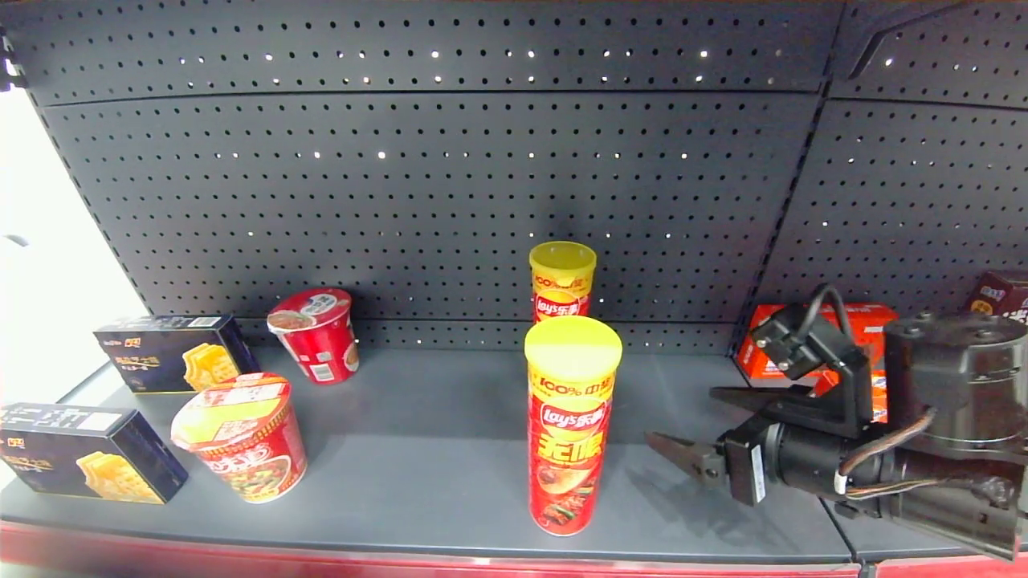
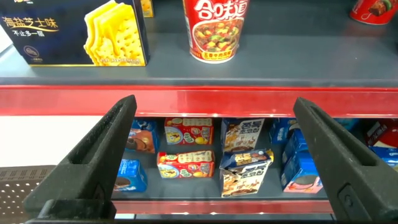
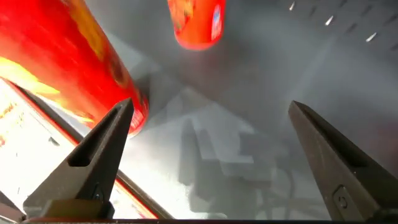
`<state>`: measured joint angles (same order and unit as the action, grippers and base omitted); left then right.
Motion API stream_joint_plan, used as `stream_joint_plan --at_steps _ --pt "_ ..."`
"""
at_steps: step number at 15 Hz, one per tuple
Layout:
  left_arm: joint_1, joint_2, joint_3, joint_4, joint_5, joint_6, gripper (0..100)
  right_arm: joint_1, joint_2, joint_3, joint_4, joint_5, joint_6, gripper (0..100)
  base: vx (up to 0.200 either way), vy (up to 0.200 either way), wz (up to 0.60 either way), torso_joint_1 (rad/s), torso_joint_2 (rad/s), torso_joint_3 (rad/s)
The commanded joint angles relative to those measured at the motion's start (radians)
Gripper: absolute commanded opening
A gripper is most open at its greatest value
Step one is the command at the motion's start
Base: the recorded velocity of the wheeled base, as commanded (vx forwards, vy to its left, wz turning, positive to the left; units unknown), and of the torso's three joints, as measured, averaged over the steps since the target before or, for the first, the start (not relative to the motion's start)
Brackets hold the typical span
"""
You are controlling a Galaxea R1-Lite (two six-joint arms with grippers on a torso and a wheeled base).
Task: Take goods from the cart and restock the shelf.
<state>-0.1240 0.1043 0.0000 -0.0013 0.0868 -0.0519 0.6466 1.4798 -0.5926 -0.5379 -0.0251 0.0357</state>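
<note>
Right gripper (image 1: 692,419) held level, pointing toward the robot's left, jaws apart; left gripper (image 2: 214,107), jaws spread wide.

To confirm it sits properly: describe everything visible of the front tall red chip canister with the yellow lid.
The tall red chip canister stands upright near the grey shelf's front edge, capped by a flat yellow plastic lid, its glossy wrap printed with yellow lettering and food pictures. A matching canister stands behind it. The open right gripper is beside it, apart.
</note>
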Motion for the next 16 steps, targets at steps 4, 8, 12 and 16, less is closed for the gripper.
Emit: stream_joint_plan --at_steps 4,8,12,16 --pt "0.000 0.002 0.000 0.000 0.001 0.000 100 -0.193 -0.427 0.112 0.019 0.004 0.000 100 0.000 0.000 0.00 0.000 0.00 0.000" --pt "-0.003 0.002 0.000 0.000 -0.001 0.000 100 -0.539 -0.938 0.258 0.225 -0.010 0.000 100 0.000 0.000 0.00 0.000 0.00 0.000" --pt "-0.008 0.002 0.000 0.000 -0.001 0.000 100 -0.662 -1.454 0.280 0.754 -0.015 0.000 100 0.000 0.000 0.00 0.000 0.00 0.000" --pt "-0.008 0.002 0.000 0.000 -0.001 0.000 100 -0.645 -1.480 0.412 0.765 -0.016 -0.007 100 0.000 0.000 0.00 0.000 0.00 0.000"
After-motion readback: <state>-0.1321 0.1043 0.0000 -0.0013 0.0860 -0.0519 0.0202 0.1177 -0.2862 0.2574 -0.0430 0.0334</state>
